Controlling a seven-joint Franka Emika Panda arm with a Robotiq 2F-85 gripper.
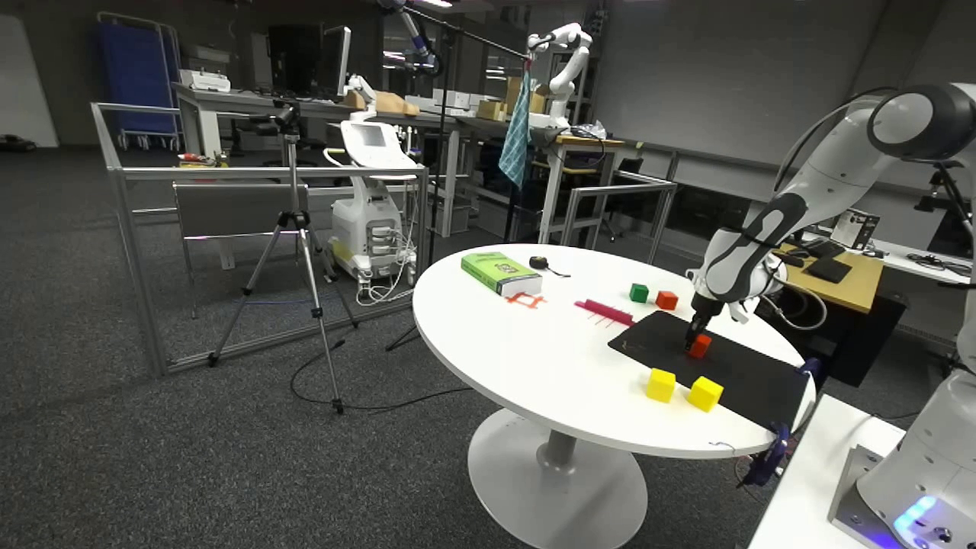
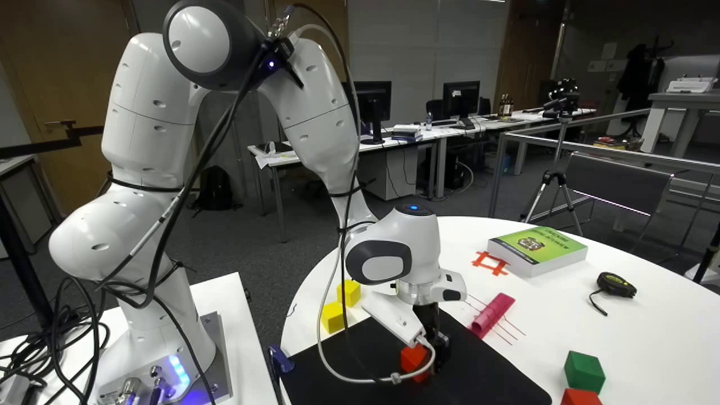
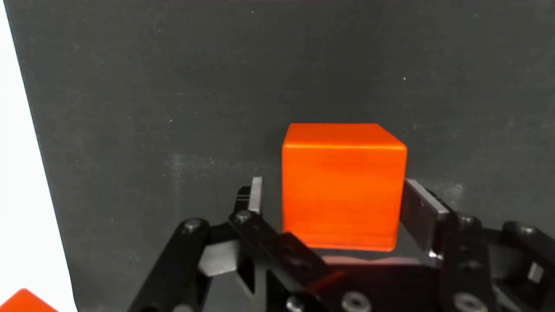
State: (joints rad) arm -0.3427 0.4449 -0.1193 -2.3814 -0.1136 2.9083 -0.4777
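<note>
Losing part of the red cube [image 2: 412,357] behind a white cable [image 2: 396,379] in an exterior view here, and finding the jaws, spread apart, chopped off by the bottom edge of the wrist view. Catching just the top of a second red cube [image 2: 581,397] at the foot of an exterior view, and only a corner of a red object [image 3: 25,302] in the wrist view, too scant to name! Failing to read the green book [image 1: 499,267], too small in an exterior view to give up a title, or to follow the arm [image 1: 839,171] past the right edge there.
</note>
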